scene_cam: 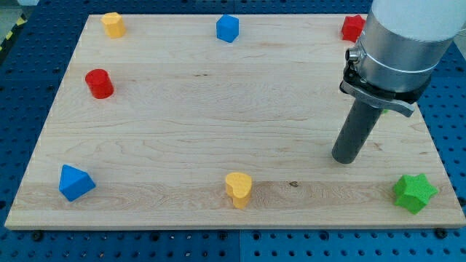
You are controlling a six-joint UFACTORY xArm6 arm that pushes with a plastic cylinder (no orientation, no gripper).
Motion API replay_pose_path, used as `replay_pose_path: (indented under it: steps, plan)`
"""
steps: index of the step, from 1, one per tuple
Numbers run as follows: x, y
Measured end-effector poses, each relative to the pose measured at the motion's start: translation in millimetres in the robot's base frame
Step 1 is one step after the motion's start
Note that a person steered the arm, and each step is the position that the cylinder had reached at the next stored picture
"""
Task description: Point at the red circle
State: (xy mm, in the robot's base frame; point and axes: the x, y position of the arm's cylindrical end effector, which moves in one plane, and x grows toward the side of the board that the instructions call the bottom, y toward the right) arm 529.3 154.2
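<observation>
Approach step, by my reading. The red cylindrical block (the red circle) (99, 83) sits near the wooden board's (218, 116) left edge; my tip (345, 158), a bare rod without jaws, rests well apart at right. Sweep it leftward across open board.

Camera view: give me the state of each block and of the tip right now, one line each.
red circle: upright, view's left, untouched.
my tip: on the board, view's right, far from the red circle, touching no block.
yellow block: top left, alone.
blue block: top middle, alone.
red block: top right, partly hidden by the arm.
blue triangle: bottom left.
yellow heart: bottom middle.
green star: bottom right.
</observation>
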Motion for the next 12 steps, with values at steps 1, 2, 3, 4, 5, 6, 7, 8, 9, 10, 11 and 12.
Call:
replay_pose_path:
  steps: [1, 2, 3, 4, 5, 6, 7, 8, 9, 10, 11, 12]
  plan:
    - [-10, -27]
    - [-19, -46]
    - [-20, -48]
    - [-46, -91]
    - [-62, -129]
    - [-62, -132]
    - [-62, -134]
    - [-62, -177]
    - [-62, -203]
    - [-62, -214]
    - [-65, -267]
    - [-72, -303]
